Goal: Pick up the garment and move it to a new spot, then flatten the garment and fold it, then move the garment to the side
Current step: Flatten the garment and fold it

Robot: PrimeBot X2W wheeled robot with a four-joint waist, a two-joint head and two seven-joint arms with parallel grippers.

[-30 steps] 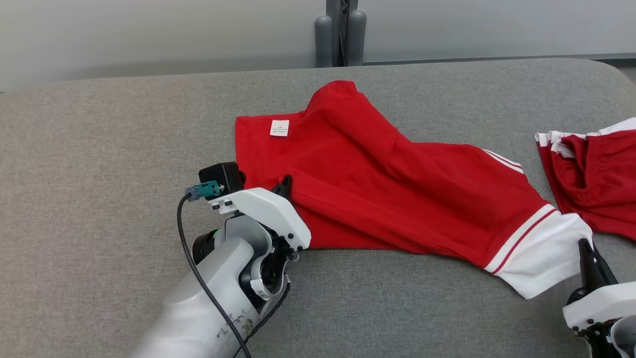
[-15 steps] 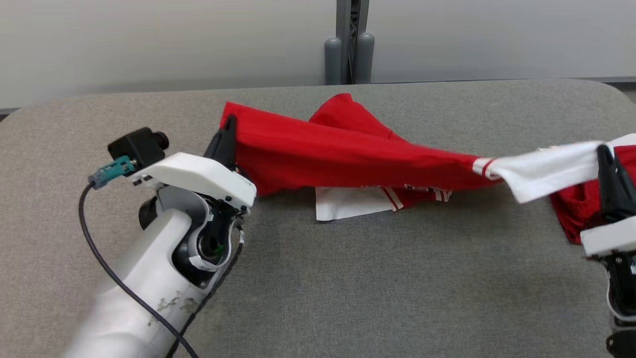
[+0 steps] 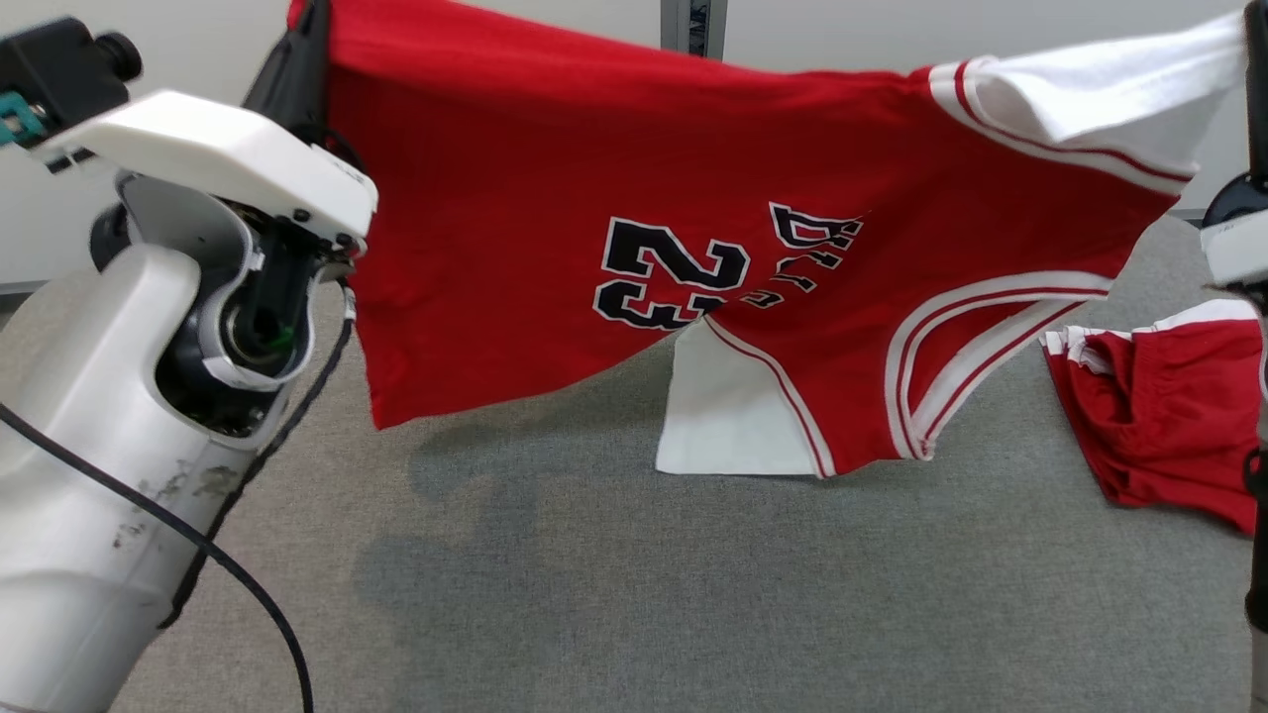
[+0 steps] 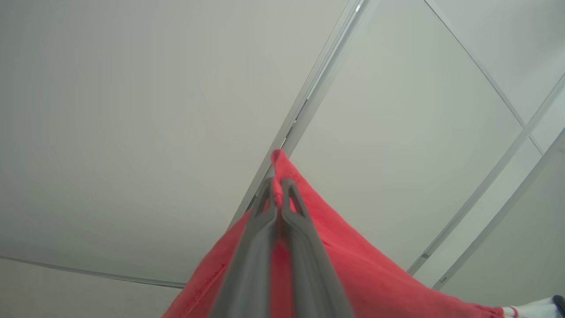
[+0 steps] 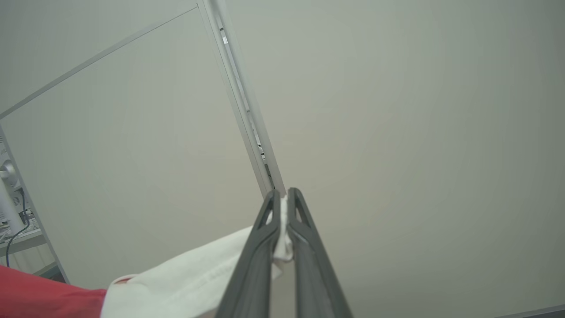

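Observation:
The garment [image 3: 555, 188] is a red jersey with white trim and a black "23". It hangs stretched in the air between both grippers, above the grey table [image 3: 614, 594]. My left gripper [image 3: 302, 54] is shut on its red corner at the upper left; in the left wrist view the fingers [image 4: 269, 212] pinch red cloth [image 4: 335, 265]. My right gripper [image 3: 1256, 59] is shut on the white sleeve end [image 3: 1100, 94] at the upper right; in the right wrist view white fabric [image 5: 185, 278] sits between the fingers [image 5: 260, 238]. The garment's lower white part [image 3: 723, 416] dangles close to the table; whether it touches, I cannot tell.
A second red garment with white trim [image 3: 1169, 416] lies crumpled on the table at the right. A pale wall with a grey post [image 3: 693, 25] stands behind the table. The left arm's cable [image 3: 198, 564] hangs at the lower left.
Both grippers have risen with the garment, lifting it off the table so that its front with the number hangs in view. The head camera has also shifted.

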